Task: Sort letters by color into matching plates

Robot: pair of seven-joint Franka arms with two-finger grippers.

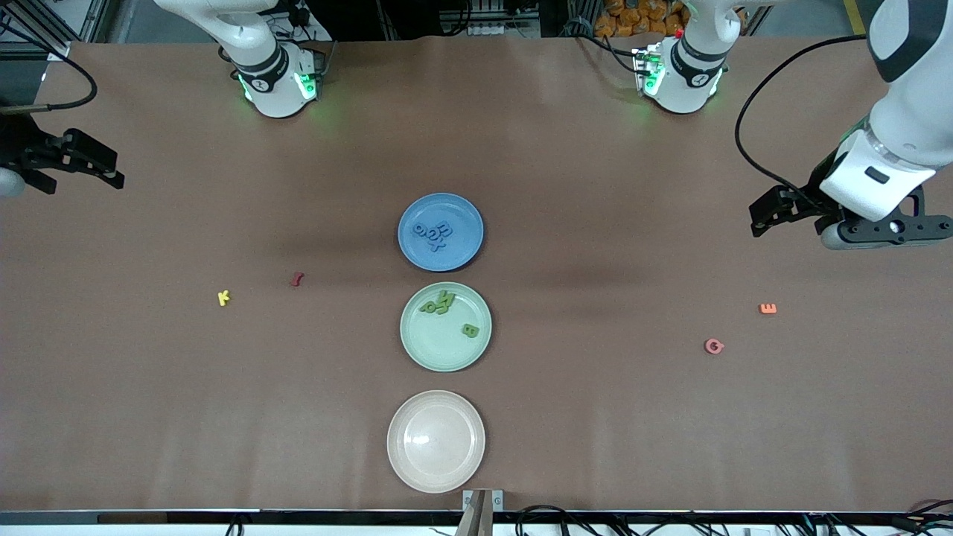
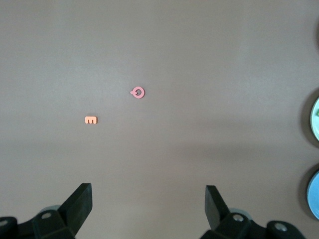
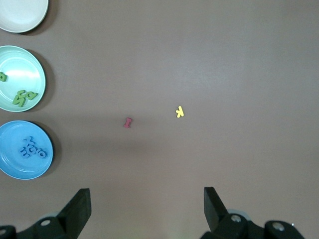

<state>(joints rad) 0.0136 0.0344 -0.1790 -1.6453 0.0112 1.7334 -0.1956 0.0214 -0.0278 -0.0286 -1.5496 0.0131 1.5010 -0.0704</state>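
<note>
Cream plate [image 1: 435,441] lies empty; pink letter [image 1: 714,346] rests on the desk [image 1: 595,223] nearer the wide-open left gripper [image 1: 774,212] than the wide-open right gripper [image 1: 104,167], both waiting

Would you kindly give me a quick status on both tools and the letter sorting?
Left tool open, over bare table. Right tool open, likewise. Blue letters in blue plate, green letters in green plate. Nothing obstructing.
</note>
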